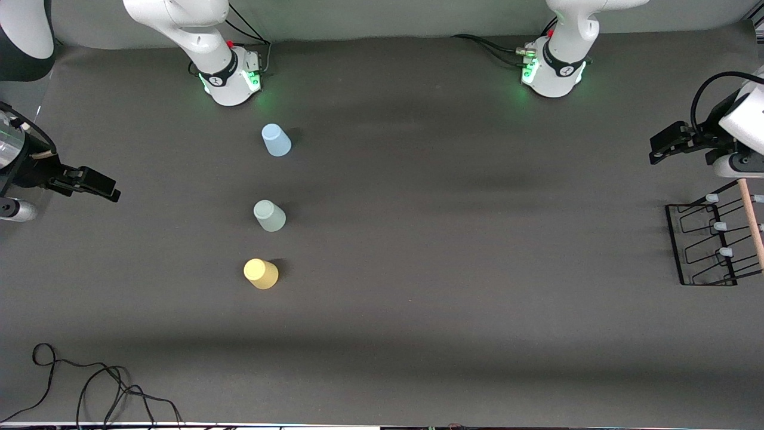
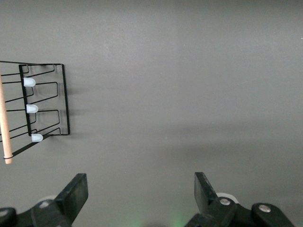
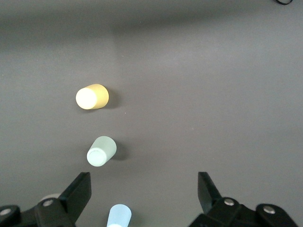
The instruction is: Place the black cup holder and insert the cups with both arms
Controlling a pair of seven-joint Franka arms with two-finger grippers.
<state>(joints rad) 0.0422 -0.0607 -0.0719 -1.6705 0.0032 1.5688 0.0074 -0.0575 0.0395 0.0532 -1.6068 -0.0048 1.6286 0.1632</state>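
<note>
Black cup holder [image 1: 714,245] and cups [image 1: 270,215] well apart; no writing legible.

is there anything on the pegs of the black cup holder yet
No. The black cup holder stands bare at the left arm's end of the table; the three pale-tipped pegs in view carry no cups. Its pegs on the other flank of the wooden handle are cut off from view.

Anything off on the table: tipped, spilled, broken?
Nothing stands out. The light blue cup, pale green cup and yellow cup stand upside down in a row; the black cup holder sits upright at the left arm's end. Left gripper and right gripper wait open.
</note>
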